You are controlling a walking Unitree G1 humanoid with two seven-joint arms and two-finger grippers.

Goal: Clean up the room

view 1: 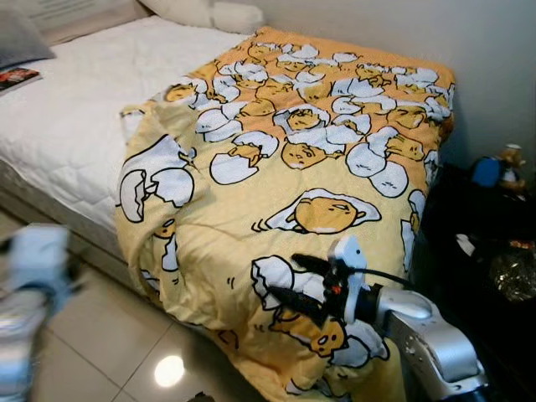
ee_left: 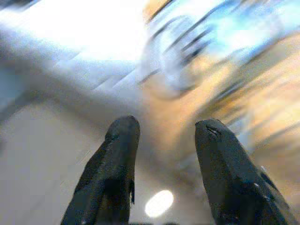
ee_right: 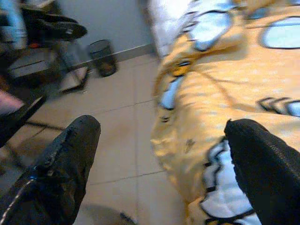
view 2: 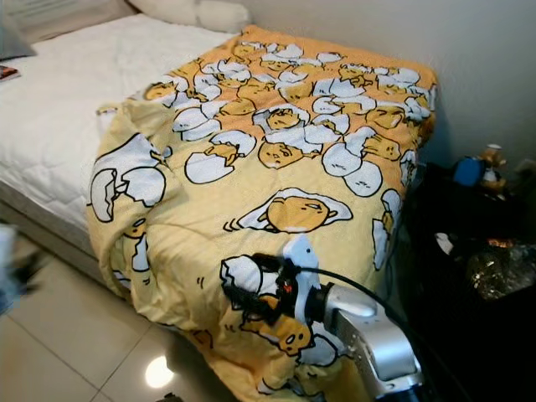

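Yellow blanket (view 1: 310, 167) with egg print covers foot of bed (view 1: 75, 117), edge hanging down to tiled floor (view 1: 100, 335). Right gripper (view 1: 303, 285) at hanging edge, fingers spread apart, nothing held. Left gripper (ee_left: 164, 140) blurred, fingers apart, over floor beside bed. Dark nightstand (view 1: 486, 243) right of bed.

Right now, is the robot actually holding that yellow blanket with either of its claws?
No, nothing is held. The right gripper is open beside the blanket edge; the left gripper is open too.
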